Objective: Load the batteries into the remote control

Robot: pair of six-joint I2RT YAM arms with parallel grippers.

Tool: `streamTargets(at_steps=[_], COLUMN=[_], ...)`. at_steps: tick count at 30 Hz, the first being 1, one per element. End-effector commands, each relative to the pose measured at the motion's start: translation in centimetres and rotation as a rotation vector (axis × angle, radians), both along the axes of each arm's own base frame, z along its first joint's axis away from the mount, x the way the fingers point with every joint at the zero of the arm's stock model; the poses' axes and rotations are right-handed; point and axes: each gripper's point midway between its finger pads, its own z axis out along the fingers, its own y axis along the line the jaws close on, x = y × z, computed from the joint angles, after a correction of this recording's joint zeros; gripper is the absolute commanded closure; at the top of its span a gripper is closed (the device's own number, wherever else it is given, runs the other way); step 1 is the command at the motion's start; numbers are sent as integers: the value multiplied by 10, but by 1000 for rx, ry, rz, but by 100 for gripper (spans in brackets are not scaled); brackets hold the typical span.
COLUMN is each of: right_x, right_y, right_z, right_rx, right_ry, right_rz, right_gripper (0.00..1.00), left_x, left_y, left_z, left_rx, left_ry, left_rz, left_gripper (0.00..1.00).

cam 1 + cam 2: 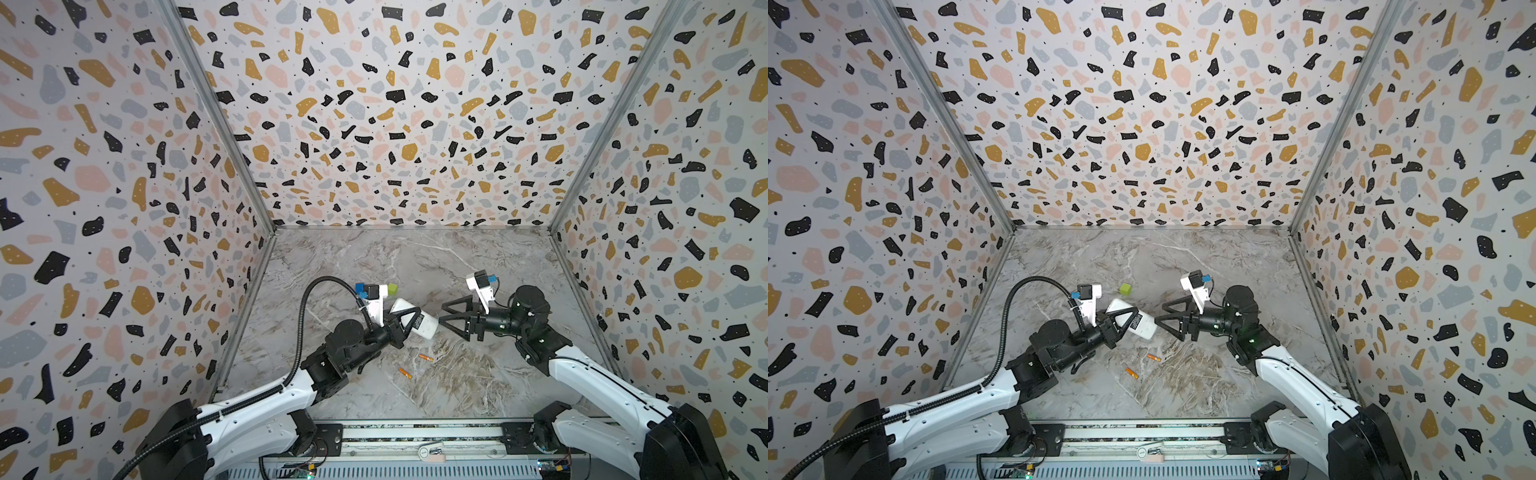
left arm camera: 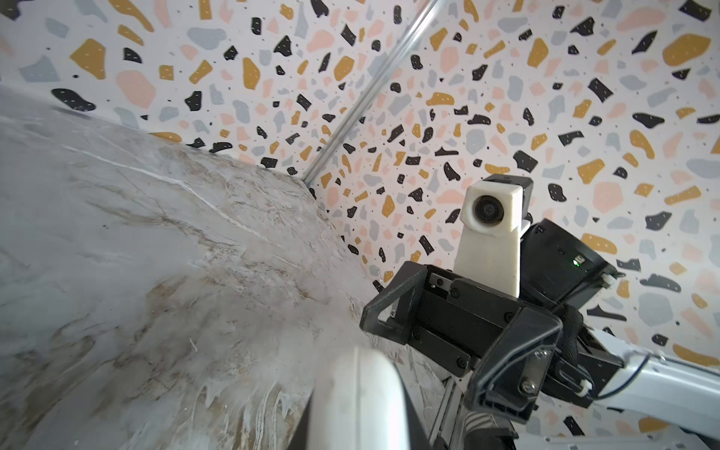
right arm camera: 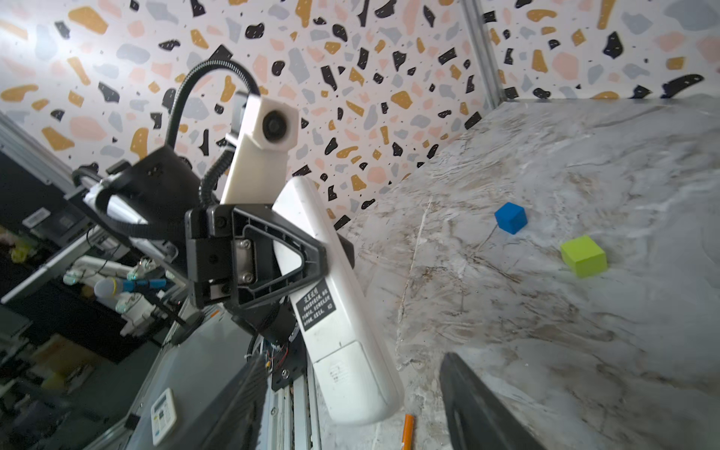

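L gripper: (image 1: 411, 318) was clamped on the remote control (image 1: 427, 325) at mid-body, w/ a finger on each broad face; seen in both top views (image 1: 1127, 318).
Remote control: was held off the table (image 1: 457, 257), tilted, white back up. In the R wrist view (image 3: 339, 350) its black label (image 3: 316, 308) sat just past the fingers.
R gripper: (image 1: 441, 314) jaws stood wide apart w/ nothing btwn them. Tips were just beside the remote's free end, facing the L gripper.
Batteries: (image 1: 425, 358) both lay loose on the table nearer the robot's base than the remote. They were near each other, not touching; 2nd battery (image 1: 404, 373) lay closer to the base. No gripper was on either.
Cubes: blue cube (image 3: 511, 217) and green cube (image 3: 583, 256) sat on the table, near each other but apart, beyond the remote.
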Motion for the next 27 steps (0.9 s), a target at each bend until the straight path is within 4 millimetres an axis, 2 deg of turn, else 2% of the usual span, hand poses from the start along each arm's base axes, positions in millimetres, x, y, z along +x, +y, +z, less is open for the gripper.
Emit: streamTargets(at_steps=[1, 6, 11, 17, 27], right_x=[7, 11, 16, 21, 24], right_y=[-1, 2, 11, 22, 28], right_z=[-9, -33, -53, -59, -89], right_rx=[18, 0, -15, -2, 4], right_ry=[94, 170, 229, 254, 338], right_rz=[-45, -61, -68, -53, -43], right_gripper=[27, 27, 27, 27, 34], left_x=[13, 21, 26, 32, 36], left_y=[17, 25, 23, 15, 4], left_z=[18, 1, -14, -29, -44], left_rx=[-148, -159, -165, -170, -175], left_ry=[-5, 57, 89, 117, 142], left_rz=[110, 179, 198, 197, 177], left_gripper=[100, 100, 100, 100, 100])
